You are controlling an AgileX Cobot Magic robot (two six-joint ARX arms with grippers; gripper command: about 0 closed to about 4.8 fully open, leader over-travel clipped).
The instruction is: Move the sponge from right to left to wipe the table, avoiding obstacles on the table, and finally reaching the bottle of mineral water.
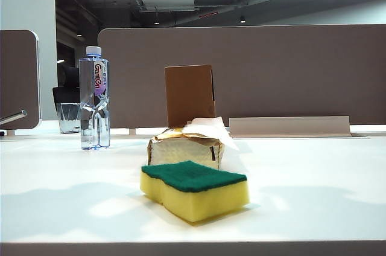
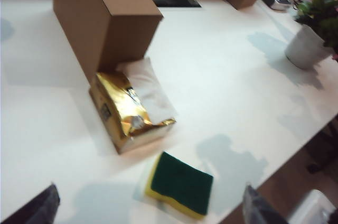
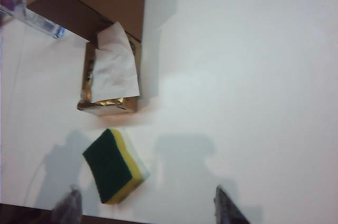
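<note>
The sponge point(image 1: 194, 189), yellow with its green face up, lies free on the white table point(image 1: 313, 189) near the front edge. Right behind it sits the gold-trimmed tissue pack point(image 1: 184, 147), and behind that stands the brown cardboard box point(image 1: 189, 95). The bottle of mineral water point(image 1: 94, 99) stands upright at the back left. Neither arm shows in the exterior view. My left gripper point(image 2: 150, 211) hangs open above the sponge point(image 2: 179, 184), apart from it. My right gripper point(image 3: 148, 211) is open too, with the sponge point(image 3: 113, 166) beyond its fingertips point(image 3: 227, 211) and nothing held.
An empty glass point(image 1: 69, 117) stands behind the bottle. Brown partition panels point(image 1: 271, 69) close the table's far side, with a grey raised strip point(image 1: 289, 126) at their foot. A potted plant point(image 2: 311, 39) sits off to one side in the left wrist view.
</note>
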